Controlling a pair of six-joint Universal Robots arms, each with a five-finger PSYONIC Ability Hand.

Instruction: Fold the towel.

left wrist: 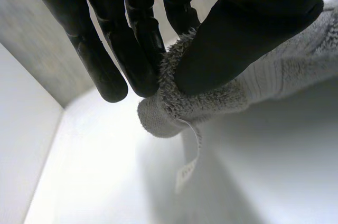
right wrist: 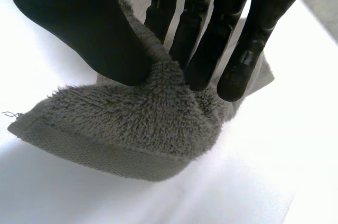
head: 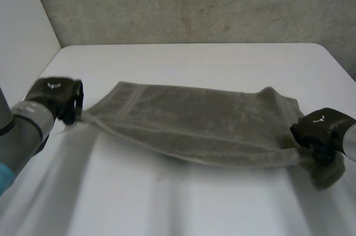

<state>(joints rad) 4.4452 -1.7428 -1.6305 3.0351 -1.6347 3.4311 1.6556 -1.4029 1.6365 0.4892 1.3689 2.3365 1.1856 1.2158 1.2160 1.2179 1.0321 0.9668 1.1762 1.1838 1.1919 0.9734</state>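
A grey-green towel [head: 200, 124] stretches across the white table [head: 194, 58] between my two hands, its middle sagging a little. My left hand [head: 58, 97] pinches the towel's left corner; in the left wrist view the thumb [left wrist: 232, 39] presses the bunched corner [left wrist: 179, 102] against the fingers [left wrist: 132, 39], and a white label [left wrist: 189, 166] hangs below. My right hand [head: 320, 127] holds the towel's right corner. There the thumb [right wrist: 90, 28] and fingers [right wrist: 211, 44] pinch the fluffy corner [right wrist: 127, 129], whose hemmed edge droops under the hand.
A grey wall [head: 194, 2] runs behind the table's far edge. A white side panel [head: 22, 24] stands at the left. Bare tabletop lies in front of the towel and behind it.
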